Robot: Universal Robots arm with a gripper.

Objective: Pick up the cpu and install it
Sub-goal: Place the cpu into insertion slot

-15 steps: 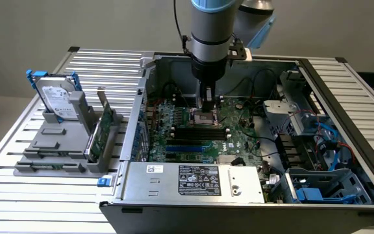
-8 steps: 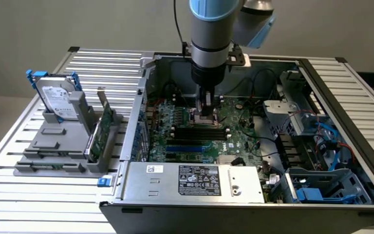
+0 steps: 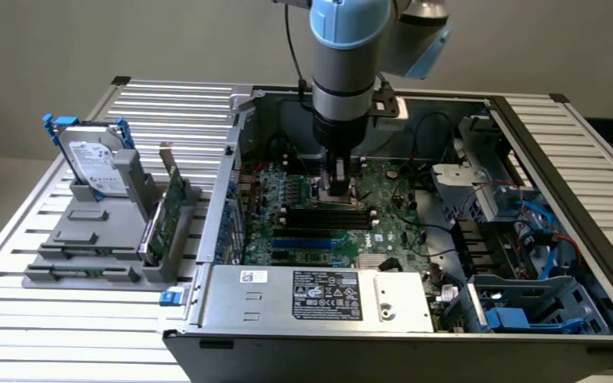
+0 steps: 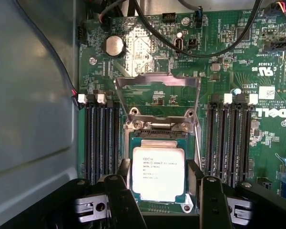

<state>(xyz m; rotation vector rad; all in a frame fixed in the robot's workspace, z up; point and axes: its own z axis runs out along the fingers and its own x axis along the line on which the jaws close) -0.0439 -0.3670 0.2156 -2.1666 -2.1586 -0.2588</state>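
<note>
Holding: we hold the cpu in our gripper (image 4: 159,202) over the socket, fingers (image 4: 121,200) either side.
Progress: we judge the cpu not yet seated in the socket (image 4: 158,138); load plate (image 4: 157,93) open, unlatched.
Case: the computer case (image 3: 562,159) holds motherboard (image 3: 392,231), power supply (image 3: 318,294).
Rack: hard drive (image 3: 92,163) stands outside.

"DELL" white lettering on motherboard (image 4: 257,71); "intel" print on cpu (image 4: 158,174) lid, other lines unreadable.
</note>
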